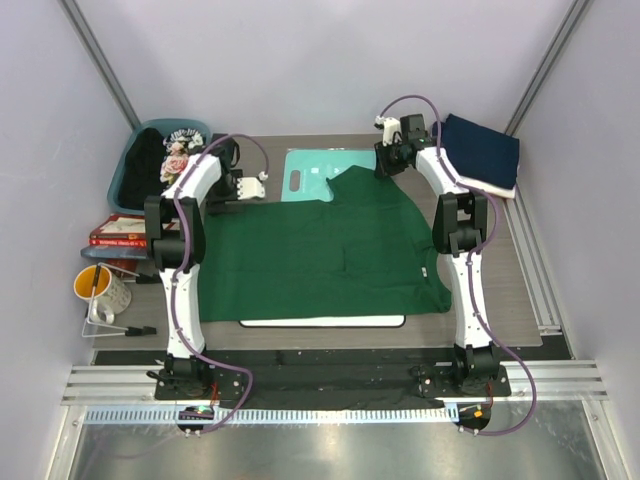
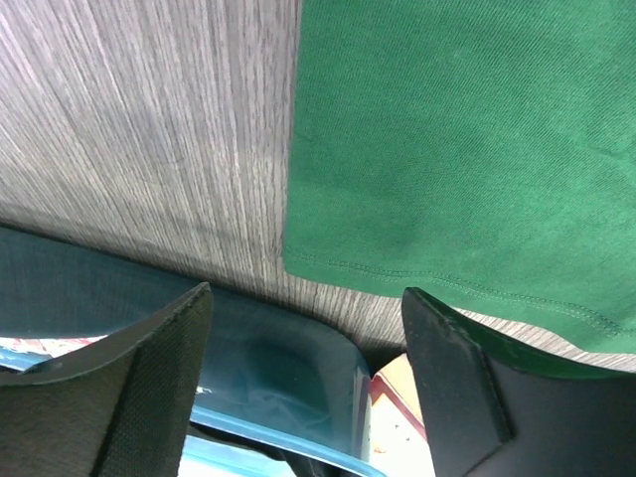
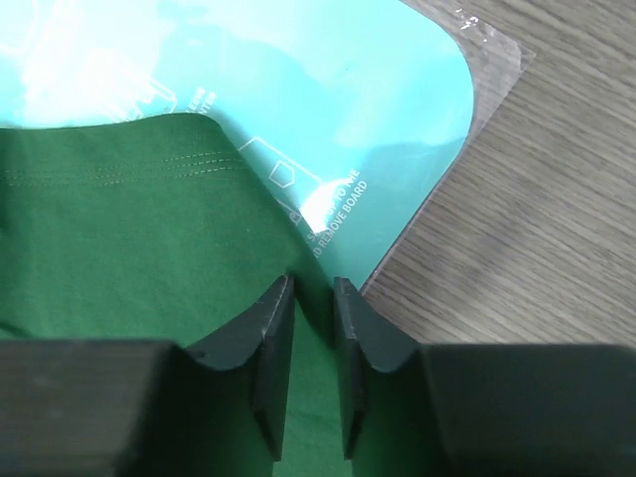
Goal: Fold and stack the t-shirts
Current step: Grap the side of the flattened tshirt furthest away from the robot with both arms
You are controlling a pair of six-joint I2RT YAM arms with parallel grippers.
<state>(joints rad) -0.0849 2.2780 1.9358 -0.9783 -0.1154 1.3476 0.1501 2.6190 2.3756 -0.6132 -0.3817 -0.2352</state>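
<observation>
A plain dark green t-shirt lies spread flat on the table. Its far right part is drawn up to a peak over the teal board. My right gripper is closing on that green cloth; in the right wrist view cloth shows through the narrow gap between the jaws, above the board. My left gripper is open and empty, just beyond the shirt's far left corner. A folded navy shirt lies on a white one at the far right. A floral-print shirt lies in the bin.
A teal bin stands at the far left, and its rim shows between my left fingers. Red books and a yellow mug sit at the left edge. A white board's edge shows under the shirt's near hem.
</observation>
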